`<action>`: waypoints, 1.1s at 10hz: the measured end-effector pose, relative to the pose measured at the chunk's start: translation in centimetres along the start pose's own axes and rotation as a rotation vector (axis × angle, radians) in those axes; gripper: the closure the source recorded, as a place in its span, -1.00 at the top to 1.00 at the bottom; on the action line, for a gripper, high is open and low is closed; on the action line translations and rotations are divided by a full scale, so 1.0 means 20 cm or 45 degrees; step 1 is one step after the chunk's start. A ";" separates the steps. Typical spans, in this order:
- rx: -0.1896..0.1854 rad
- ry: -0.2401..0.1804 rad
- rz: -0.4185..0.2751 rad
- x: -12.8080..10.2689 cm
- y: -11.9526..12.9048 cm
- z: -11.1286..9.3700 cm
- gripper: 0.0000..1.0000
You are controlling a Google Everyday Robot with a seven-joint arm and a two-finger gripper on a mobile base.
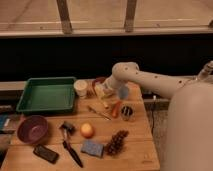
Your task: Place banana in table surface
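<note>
My gripper is low over the far middle of the wooden table surface, between the white cup and the blue cup. It is shut on the small pale yellow banana, which hangs just above the planks or touches them; I cannot tell which. The arm reaches in from the right. The orange carrot lies just right of and in front of the gripper.
A green tray stands at the back left. A purple bowl, a phone, a black brush, a round orange fruit, a blue sponge, grapes and a small can lie in front.
</note>
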 end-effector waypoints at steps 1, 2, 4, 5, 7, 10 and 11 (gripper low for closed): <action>-0.002 0.041 0.006 0.01 0.01 0.07 -0.97; -0.005 0.055 0.012 0.02 0.02 0.09 -0.89; -0.015 0.075 0.030 0.04 0.01 0.11 -0.50; -0.021 0.078 0.031 0.05 0.02 0.11 -0.26; -0.019 0.081 0.036 0.06 0.02 0.11 0.08; 0.018 0.077 0.037 0.06 -0.01 0.09 0.26; 0.037 0.070 0.038 0.06 -0.02 0.08 0.26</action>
